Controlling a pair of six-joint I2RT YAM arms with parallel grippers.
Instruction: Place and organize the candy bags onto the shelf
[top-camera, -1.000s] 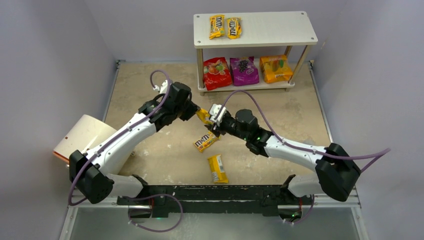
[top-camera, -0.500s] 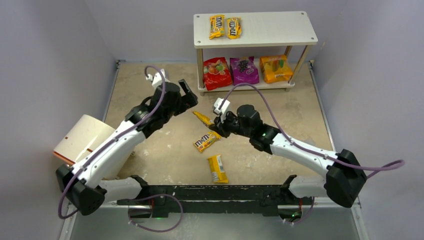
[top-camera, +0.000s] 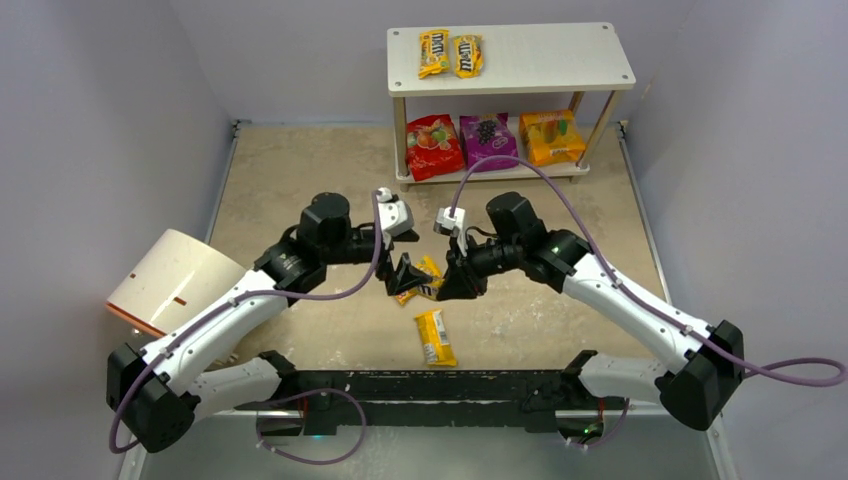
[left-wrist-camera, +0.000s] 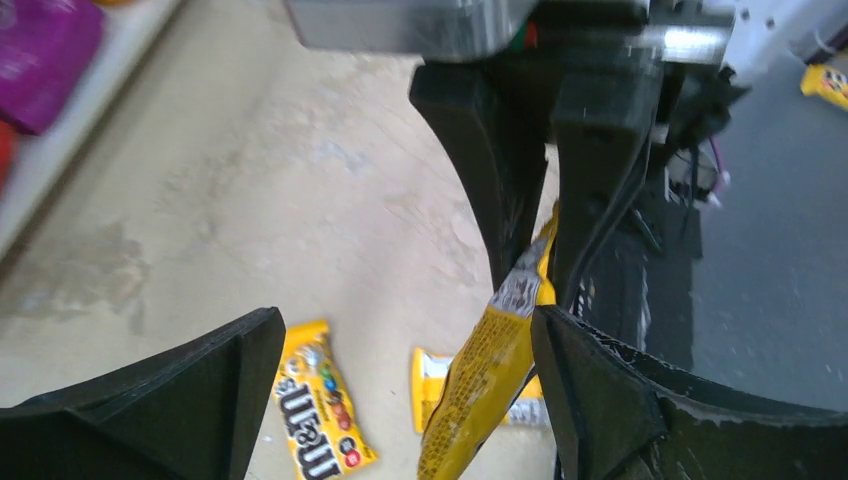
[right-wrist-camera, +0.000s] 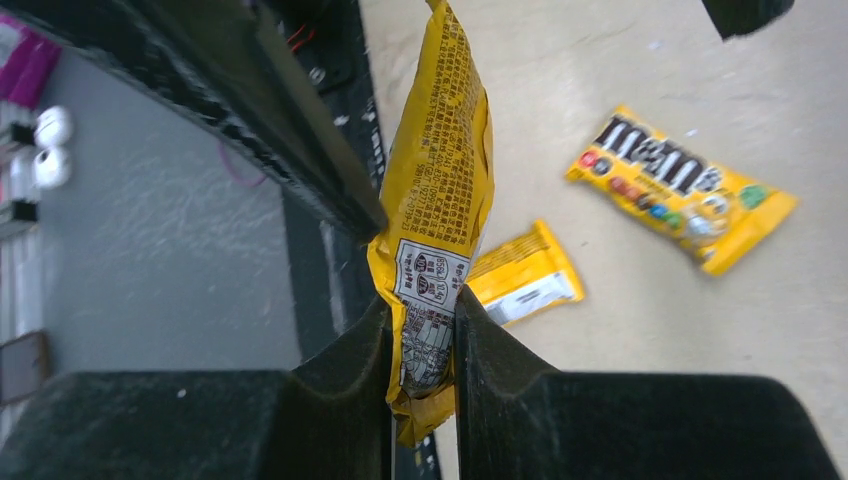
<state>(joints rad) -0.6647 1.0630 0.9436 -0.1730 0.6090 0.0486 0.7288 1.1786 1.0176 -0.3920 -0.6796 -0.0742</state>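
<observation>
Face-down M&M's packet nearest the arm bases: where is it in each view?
Top external: face-down packet lower centre, just beyond the base bar.
Left wrist: bottom centre, partly behind the held packet.
Right wrist: centre, right of the held packet.
Shared landmark: face-up M&M's packet beside it.

purple pouch (left-wrist-camera: 35, 55) cropped, held packet (left-wrist-camera: 480, 385) cut off

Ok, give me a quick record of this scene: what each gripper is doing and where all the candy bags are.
right gripper: shut on held packet, pinching one end
left gripper: open, fingers either side of held packet
table: face-up packet, face-down packet
shelf top tier: yellow packet beside second packet
shelf lower tier: red pouch, purple pouch, orange pouch in a row
</observation>
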